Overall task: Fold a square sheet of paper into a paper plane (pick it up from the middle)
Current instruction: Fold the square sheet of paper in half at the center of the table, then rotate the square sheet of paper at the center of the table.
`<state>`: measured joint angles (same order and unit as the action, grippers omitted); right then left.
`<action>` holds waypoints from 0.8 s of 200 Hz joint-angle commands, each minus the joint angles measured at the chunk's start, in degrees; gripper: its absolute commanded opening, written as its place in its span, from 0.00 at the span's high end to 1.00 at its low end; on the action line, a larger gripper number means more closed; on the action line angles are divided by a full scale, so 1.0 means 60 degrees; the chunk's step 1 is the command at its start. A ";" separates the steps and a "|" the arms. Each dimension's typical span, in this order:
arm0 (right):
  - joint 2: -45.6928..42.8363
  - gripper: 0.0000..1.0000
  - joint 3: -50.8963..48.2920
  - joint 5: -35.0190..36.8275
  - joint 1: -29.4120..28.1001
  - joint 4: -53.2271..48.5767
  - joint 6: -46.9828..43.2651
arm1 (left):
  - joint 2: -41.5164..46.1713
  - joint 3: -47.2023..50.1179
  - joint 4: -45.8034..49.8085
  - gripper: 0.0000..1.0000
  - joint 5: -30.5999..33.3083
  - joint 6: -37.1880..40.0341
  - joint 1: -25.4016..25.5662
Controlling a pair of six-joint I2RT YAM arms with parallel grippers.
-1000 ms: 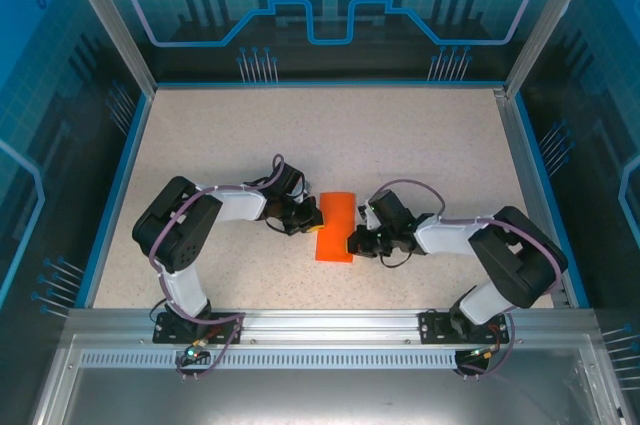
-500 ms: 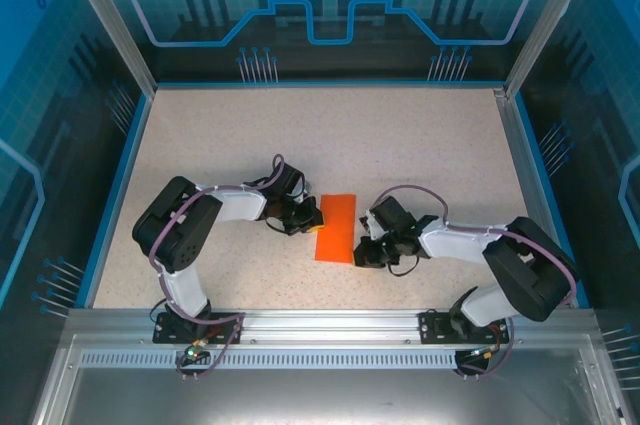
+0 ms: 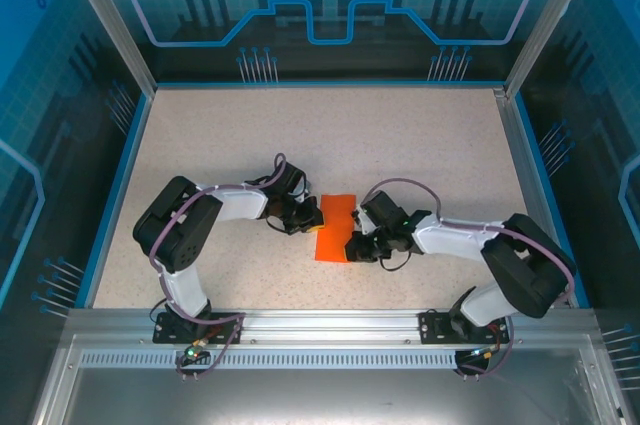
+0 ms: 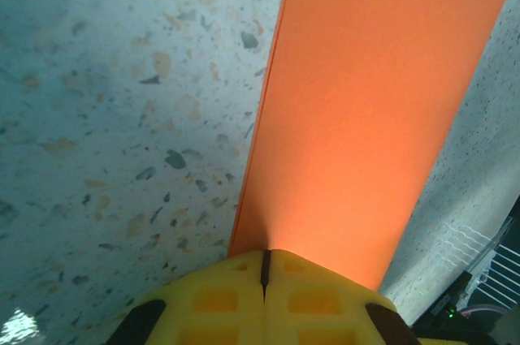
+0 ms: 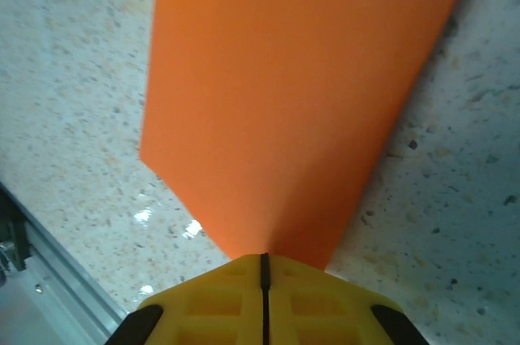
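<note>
The square sheet of paper (image 3: 336,227) is bright orange and is folded into a long shape. The speckled table (image 3: 420,145) is under the paper. The left gripper (image 3: 312,225) is at the left side of the paper. Its yellow fingers (image 4: 219,300) are pressed together and pinch the paper's (image 4: 366,118) edge. The right gripper (image 3: 352,245) is at the right side of the paper, by the near corner. Its yellow fingers (image 5: 211,304) are pressed together too, and they are over the paper (image 5: 301,77) where it narrows to a corner. The paper bends up a little there. So the paper sits between the two grippers, and only the left one holds it.
</note>
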<state>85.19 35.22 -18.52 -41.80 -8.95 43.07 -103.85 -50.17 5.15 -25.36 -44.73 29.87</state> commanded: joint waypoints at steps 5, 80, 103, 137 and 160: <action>0.0408 0.93 0.0009 0.0355 -0.0171 0.0085 0.0229 | -0.0593 0.0305 0.2163 0.99 0.1808 0.0468 0.0055; 0.0652 0.93 -0.0054 0.0479 -0.0559 0.0913 0.1509 | 0.1127 -0.1712 0.3462 0.81 0.2124 0.0869 0.0053; 0.1208 0.93 0.0487 0.0568 -0.0864 0.1627 0.2227 | 0.2010 -0.1532 0.3726 0.76 0.2967 0.0533 0.0034; 0.1640 0.93 0.1636 0.0803 -0.1277 0.1979 0.2621 | 0.3251 -0.0559 0.3887 0.74 0.3853 -0.0060 0.0017; 0.1202 0.91 0.2220 0.1305 -0.1150 0.1082 0.1945 | 0.4160 0.0156 0.3943 0.73 0.4079 -0.0444 0.0006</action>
<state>94.80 44.47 -14.48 -48.88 0.05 56.55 -83.09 -53.74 24.77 -5.23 -43.70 30.17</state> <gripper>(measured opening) 0.084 0.261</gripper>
